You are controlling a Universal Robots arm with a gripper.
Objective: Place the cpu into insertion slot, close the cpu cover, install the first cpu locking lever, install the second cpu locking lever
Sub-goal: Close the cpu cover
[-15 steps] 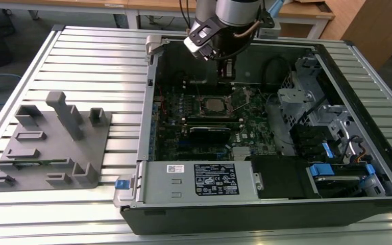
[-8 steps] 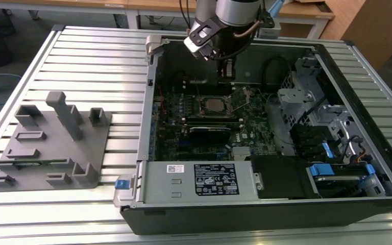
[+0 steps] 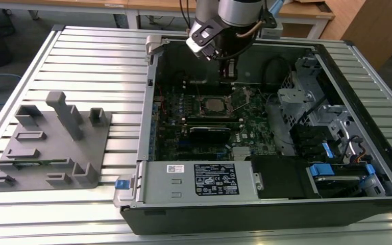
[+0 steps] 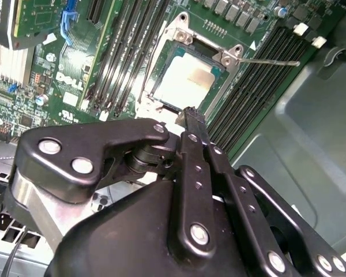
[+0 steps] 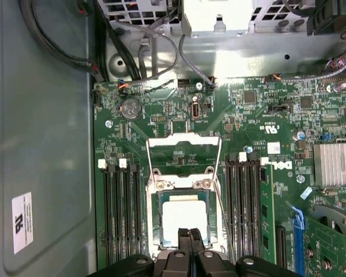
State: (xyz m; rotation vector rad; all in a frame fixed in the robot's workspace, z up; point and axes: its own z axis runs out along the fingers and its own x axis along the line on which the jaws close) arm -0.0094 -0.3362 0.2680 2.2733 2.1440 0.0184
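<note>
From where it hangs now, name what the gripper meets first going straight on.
Probably the cpu, seated in the insertion slot just ahead of the gripper; depth is unclear.

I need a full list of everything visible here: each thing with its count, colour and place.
table: one, silver, slatted, under everything.
case: one, black, open, on the table.
fixture: one, grey, on the table, exterior view's left.
power supply: one, grey, white label, inside the case.
board: one, green, on the case floor.
memory banks: two, black, either side of the slot.
slot: one, silver rim, mid-board.
cpu: one, pale silver, lying in the slot.
cover: one, silver frame, swung open beside the slot.
arm: one, silver and black, above the case.
tool: one, black, shut, over the cpu.
</note>
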